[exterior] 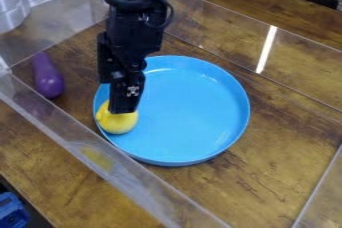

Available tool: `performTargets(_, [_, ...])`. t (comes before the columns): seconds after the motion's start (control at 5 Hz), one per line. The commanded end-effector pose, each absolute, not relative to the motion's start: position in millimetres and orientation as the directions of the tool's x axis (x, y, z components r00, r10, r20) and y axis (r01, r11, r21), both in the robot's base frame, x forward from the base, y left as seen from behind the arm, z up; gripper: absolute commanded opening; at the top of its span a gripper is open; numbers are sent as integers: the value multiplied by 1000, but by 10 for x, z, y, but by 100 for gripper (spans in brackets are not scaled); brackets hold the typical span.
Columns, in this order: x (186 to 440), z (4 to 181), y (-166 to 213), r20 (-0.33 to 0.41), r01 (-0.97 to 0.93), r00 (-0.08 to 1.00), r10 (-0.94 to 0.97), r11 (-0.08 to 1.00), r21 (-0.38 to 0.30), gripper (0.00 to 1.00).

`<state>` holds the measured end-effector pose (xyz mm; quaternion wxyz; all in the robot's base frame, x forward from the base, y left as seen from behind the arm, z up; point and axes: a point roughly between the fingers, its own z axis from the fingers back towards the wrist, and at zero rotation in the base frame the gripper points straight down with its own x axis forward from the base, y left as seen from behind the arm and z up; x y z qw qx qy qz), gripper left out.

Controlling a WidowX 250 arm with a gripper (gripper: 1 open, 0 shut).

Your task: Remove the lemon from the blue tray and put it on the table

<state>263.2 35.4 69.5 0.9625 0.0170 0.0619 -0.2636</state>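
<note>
The lemon (118,123) lies in the blue tray (201,122) at its left rim, partly hidden by my gripper. My black gripper (115,92) hangs straight down over the lemon, its fingers (128,94) spread and reaching to the fruit's top. The jaws stand open and I see no grip on the lemon. The tray rests on the dark wood table (287,67).
A purple eggplant (48,75) lies on the table left of the tray. Clear plastic walls (60,127) edge the table at front left and behind. The orange carrot is hidden behind the arm.
</note>
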Motion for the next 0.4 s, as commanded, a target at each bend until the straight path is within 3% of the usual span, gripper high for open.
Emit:
performTargets(0.0, [2689,782,417,-67,491,870,-488,871,27,100])
performTargets(0.2, [2699,714,439,-57,486,873,-485,873,21,100])
